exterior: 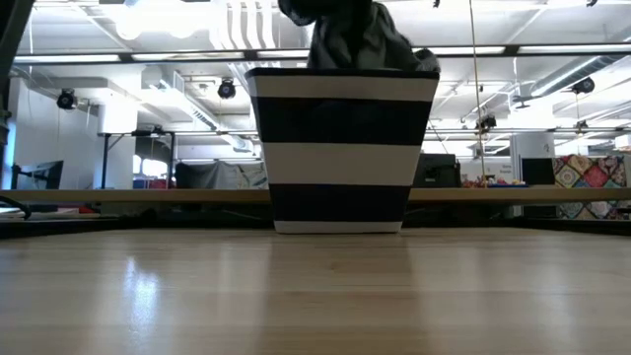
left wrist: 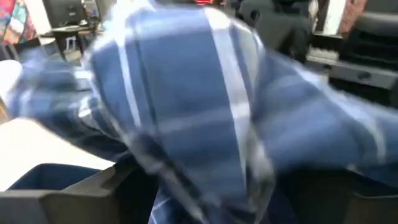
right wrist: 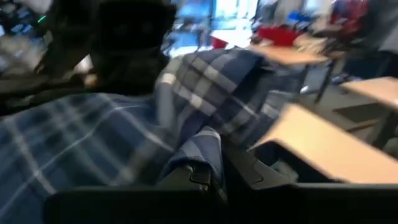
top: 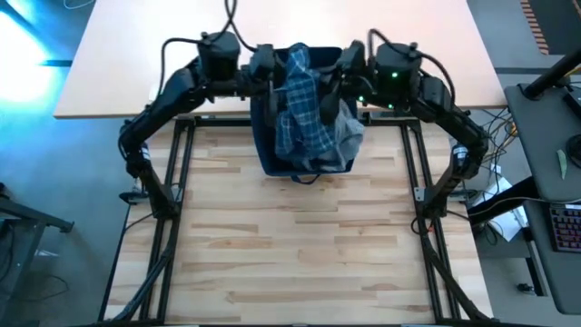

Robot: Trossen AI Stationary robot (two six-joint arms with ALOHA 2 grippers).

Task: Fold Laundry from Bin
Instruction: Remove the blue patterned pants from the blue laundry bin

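Barely begun, I'd say. The bin (top: 304,163) stands at the far edge of the bench (top: 300,263), midway along, and all the laundry I can see is in it or draped over its rim (nothing folded, nothing on the wood). The right gripper (top: 329,95) is clenched on a fold of the plaid garment (top: 304,113). The left gripper (top: 270,86) hovers over the bin, close beside the right one, fingers released.

Two dark jointed arms, black cables looped overhead, green lights on the right arm (top: 427,91).
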